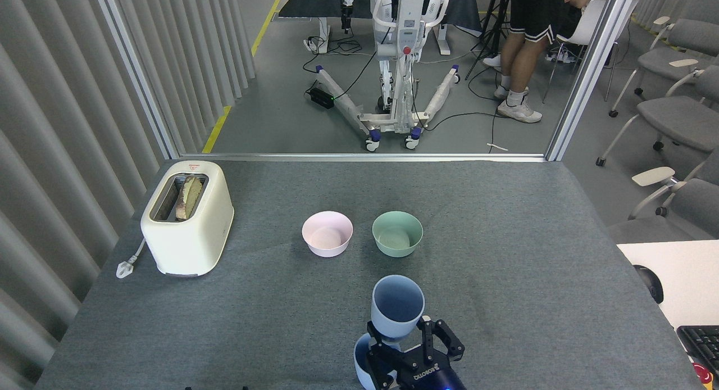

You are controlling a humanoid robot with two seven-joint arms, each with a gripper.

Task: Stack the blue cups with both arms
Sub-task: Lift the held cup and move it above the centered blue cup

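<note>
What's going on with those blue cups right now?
Right gripper shut on held blue cup. Second blue cup directly beneath, mostly hidden. Left gripper almost out of view. Nothing in the way.

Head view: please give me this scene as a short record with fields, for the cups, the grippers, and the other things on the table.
held cup: blue cup, upright, mouth open, in the right gripper
standing cup: second blue cup on the table, near edge, mostly hidden behind the gripper
stacked: not yet; held cup sits above the standing one
left gripper: only fingertips in view
bowls: pink bowl beside mint-green bowl, apart, both empty
toaster: far left, bread in slot
</note>
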